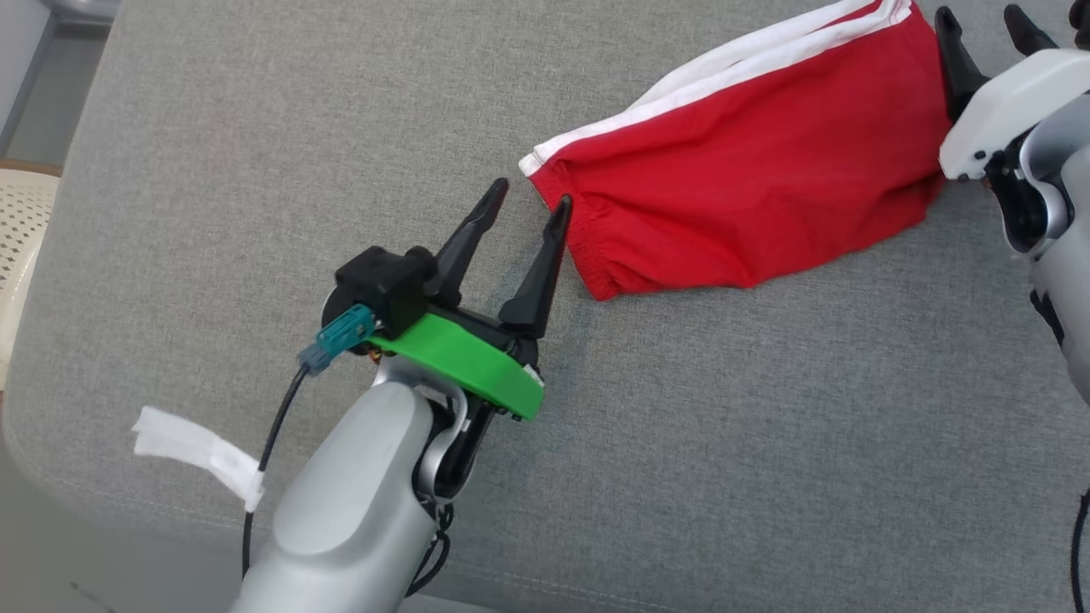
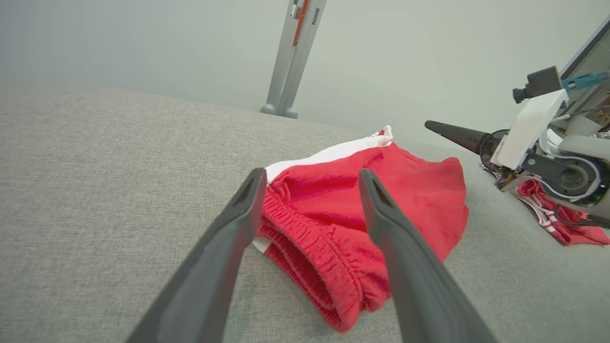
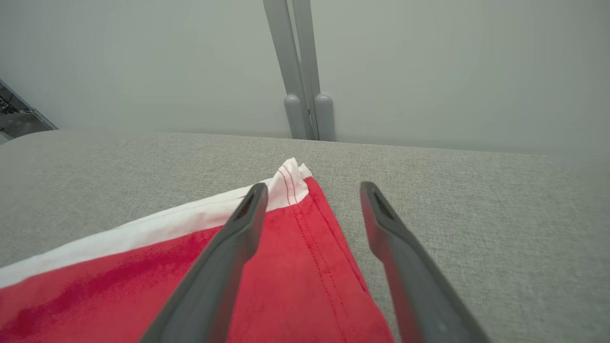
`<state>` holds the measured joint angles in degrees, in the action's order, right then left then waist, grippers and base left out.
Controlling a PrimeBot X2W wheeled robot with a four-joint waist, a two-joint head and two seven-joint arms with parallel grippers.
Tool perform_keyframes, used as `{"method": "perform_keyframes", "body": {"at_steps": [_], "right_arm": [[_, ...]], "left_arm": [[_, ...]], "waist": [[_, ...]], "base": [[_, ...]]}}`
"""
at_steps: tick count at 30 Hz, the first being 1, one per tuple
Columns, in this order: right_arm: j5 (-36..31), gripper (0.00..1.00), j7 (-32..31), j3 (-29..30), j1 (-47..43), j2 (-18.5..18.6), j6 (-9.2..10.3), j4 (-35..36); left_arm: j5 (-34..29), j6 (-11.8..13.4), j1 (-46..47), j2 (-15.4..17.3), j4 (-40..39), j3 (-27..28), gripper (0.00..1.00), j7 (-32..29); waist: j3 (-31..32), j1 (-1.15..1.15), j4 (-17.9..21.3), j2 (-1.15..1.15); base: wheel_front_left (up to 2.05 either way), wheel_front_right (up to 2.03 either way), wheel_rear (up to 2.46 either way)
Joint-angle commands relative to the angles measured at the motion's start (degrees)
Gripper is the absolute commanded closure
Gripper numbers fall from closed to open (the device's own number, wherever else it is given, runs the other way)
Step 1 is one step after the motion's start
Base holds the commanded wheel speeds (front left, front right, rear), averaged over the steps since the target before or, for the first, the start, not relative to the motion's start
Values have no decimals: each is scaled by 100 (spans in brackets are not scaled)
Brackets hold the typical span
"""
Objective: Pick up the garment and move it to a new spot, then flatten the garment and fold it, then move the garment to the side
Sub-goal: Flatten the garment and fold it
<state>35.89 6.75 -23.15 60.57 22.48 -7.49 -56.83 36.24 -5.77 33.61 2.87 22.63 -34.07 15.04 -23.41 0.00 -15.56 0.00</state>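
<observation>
**Both hands open and empty at either end of the shorts**
Near, the left hand [image 1: 530, 194] stands spread just beside the elastic waistband of the red shorts [image 1: 749, 170], which lie rumpled on the grey cushion [image 1: 255, 170]. At the far right, the right hand [image 1: 979, 15] gapes astride the hem corner. A shallow pinch may catch only the top layer, so the shorts could bunch or slip free.

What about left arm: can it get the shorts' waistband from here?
Likely yes. The left gripper is open and right at the waistband of the red shorts, with nothing between them on the grey cushion.
</observation>
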Motion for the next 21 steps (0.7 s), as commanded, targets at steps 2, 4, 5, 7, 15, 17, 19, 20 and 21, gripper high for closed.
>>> {"method": "perform_keyframes", "body": {"at_steps": [2, 4, 5, 7, 15, 17, 19, 20, 21], "right_arm": [[100, 0, -96, -203, -170, 180, 1, -44], [162, 0, -149, -332, -230, 268, 1, -78], [191, 0, -157, -385, -255, 303, 1, -93], [261, 0, -207, -486, -307, 364, 1, -143], [558, 0, -357, -659, -391, 418, 1, -537], [665, 33, -481, -712, -432, 383, 1, -594], [769, 100, -549, -770, -450, 371, 1, -567], [830, 100, -564, -783, -467, 355, 1, -548], [874, 100, -554, -804, -476, 346, 1, -512]], "left_arm": [[-317, 29, -299, 10, -150, 422, 0, 12], [-568, 44, -534, 10, -300, 747, 0, 12], [-722, 46, -627, 10, -364, 895, 0, 12], [-989, 52, -823, 12, -492, 1208, 0, 12], [-1640, 11, -1491, 9, -970, 2214, 0, 12], [-1653, -3, -1609, 8, -1028, 2347, 0, 12], [-1681, -21, -1693, 8, -1093, 2437, 0, 12], [-1695, -25, -1726, 8, -1112, 2461, 0, 12], [-1719, -26, -1764, 8, -1129, 2495, 0, 12]], "waist": [[131, 0, 40, 0], [147, 0, 24, 0], [148, 0, 12, 0], [137, 0, -25, 0], [57, 0, -181, 0], [48, 0, -191, 0], [45, 0, -186, 0], [46, 0, -177, 0], [56, 0, -154, 0]], "base": [[0, 0, 0], [0, 0, 0], [0, 0, 0], [0, 0, 0], [0, 0, 0], [0, 0, 0], [0, 0, 0], [0, 0, 0], [0, 0, 0]]}}
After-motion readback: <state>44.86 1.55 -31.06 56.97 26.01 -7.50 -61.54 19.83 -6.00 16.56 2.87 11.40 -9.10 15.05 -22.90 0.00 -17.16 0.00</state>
